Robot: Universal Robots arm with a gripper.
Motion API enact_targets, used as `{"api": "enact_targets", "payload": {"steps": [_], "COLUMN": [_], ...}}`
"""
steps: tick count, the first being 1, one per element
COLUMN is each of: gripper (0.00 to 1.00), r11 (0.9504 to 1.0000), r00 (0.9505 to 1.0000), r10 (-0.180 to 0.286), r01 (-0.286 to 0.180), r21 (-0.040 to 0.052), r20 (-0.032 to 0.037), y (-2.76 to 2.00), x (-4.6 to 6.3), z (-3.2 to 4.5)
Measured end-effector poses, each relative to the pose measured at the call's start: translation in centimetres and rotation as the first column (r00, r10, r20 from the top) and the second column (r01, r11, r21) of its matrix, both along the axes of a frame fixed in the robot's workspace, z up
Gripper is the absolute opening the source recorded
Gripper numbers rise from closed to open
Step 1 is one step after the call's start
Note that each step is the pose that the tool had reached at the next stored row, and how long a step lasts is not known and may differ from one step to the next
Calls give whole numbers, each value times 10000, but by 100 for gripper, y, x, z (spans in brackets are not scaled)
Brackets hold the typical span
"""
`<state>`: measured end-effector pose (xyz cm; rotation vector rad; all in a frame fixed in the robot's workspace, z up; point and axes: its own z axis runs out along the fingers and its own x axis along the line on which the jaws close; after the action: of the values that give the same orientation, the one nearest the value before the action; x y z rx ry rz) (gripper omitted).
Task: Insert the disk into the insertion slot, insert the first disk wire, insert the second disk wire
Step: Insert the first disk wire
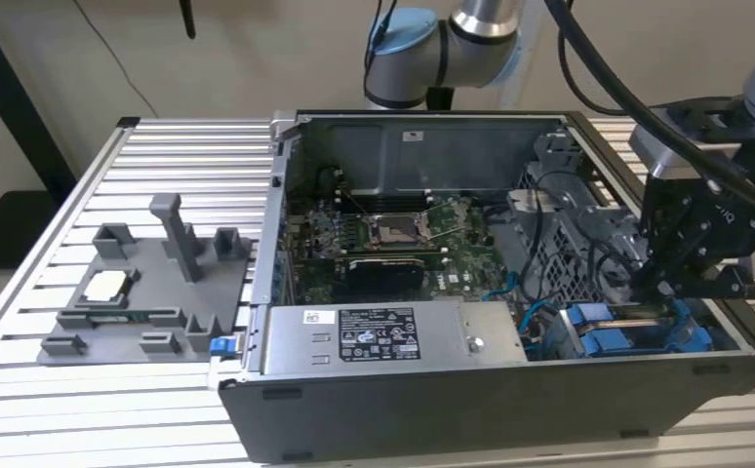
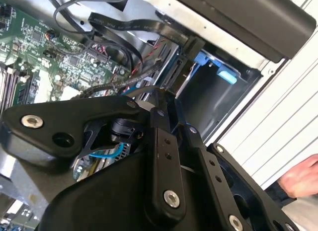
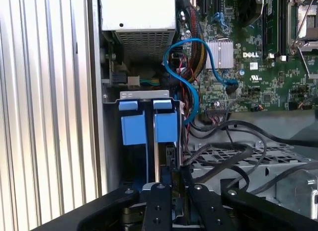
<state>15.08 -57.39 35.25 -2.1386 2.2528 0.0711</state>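
The open computer case [image 1: 482,409] lies on the slatted table. At its corner on the exterior view's right is the insertion slot [image 1: 573,263], a grey metal cage [image 3: 146,95]. The disk's bright blue carrier [image 3: 166,127] stands in the cage mouth, its blue ends [image 1: 599,336] showing beside a thin silver edge. My gripper [image 1: 670,292] hangs directly over that mouth, and its black fingers are closed on a black disk wire's plug at the disk's end. A loose blue wire [image 3: 196,62] loops beside the cage, its plug [image 3: 231,85] resting against the motherboard. Black wires [image 3: 223,151] lie over the perforated cage wall.
A grey power-supply box [image 1: 377,336] with a white sticker sits along the case's front. The motherboard [image 1: 391,234] fills the case floor. A grey fixture tray [image 1: 143,292] stands on the table at the exterior view's left. A person's hand [image 2: 303,177] rests on the table beside the case.
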Motion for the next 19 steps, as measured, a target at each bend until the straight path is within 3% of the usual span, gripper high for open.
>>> {"api": "enact_targets", "payload": {"steps": [19], "gripper": [19], "r11": [10000], "r00": [10000], "r10": [2], "r01": [-2], "r21": [17], "r20": [-1], "y": [-2], "x": [93], "z": [-99]}}
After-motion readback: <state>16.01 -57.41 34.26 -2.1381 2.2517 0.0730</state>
